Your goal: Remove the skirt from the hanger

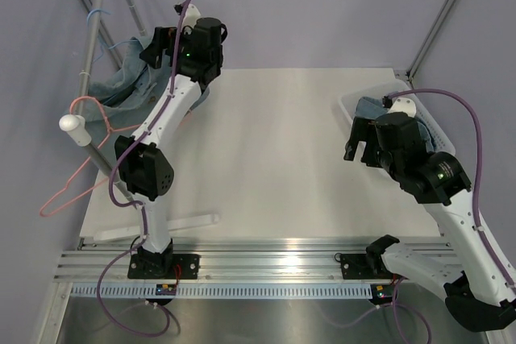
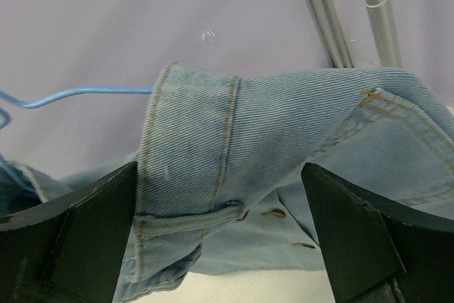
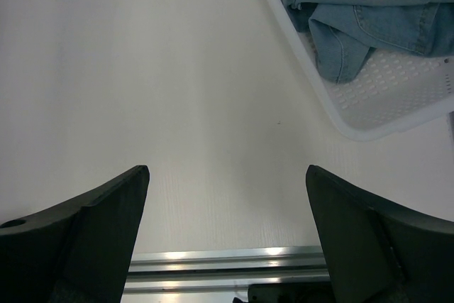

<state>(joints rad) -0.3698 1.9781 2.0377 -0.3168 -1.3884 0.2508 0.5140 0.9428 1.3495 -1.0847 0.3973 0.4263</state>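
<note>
At the far left corner of the table, the skirt hangs draped over a blue hanger, with its waistband right between the fingers of the left gripper. Those jaws stand wide apart and hold nothing. The denim sits in the gap but is not pinched. The right gripper hovers over bare tabletop, also spread wide and empty.

The main risk, as I judge it, is a shallow bite. If the jaws close on only the thick folded hem, the cloth could slip out once pulled. A pull in the wrong direction could also drag the blue hanger along with the skirt, or swing it off the rack pole instead of freeing the fabric. The wire could get caught in the grip too, since it runs just beside the waistband.

A pink hanger dangles from the same pole, nearer the arm bases, and could snag the left arm. On the right, a white tray holds another denim garment, well apart from the skirt.
</note>
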